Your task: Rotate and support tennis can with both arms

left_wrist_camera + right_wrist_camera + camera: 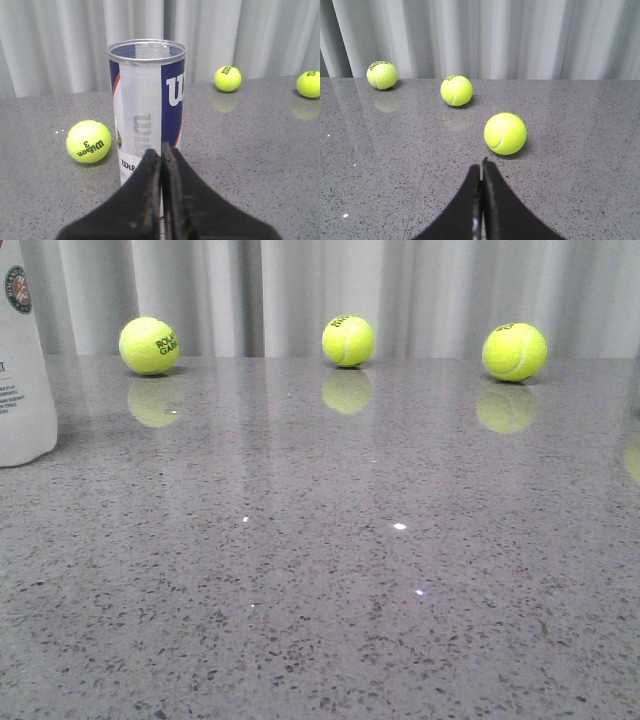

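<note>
The tennis can (146, 105) stands upright on the grey table, its open silver rim on top and its white and navy label facing the left wrist camera. In the front view only its white side (22, 360) shows, at the far left edge. My left gripper (161, 149) is shut with nothing in it, just short of the can's lower part; contact cannot be told. My right gripper (483, 164) is also shut and empty, a little short of a tennis ball (505, 133). Neither arm appears in the front view.
Three yellow-green tennis balls lie along the back of the speckled grey table (330, 570): left (149, 345), middle (348, 341), right (514, 351). One ball (88, 141) rests close beside the can. A pale curtain (430, 290) hangs behind the table.
</note>
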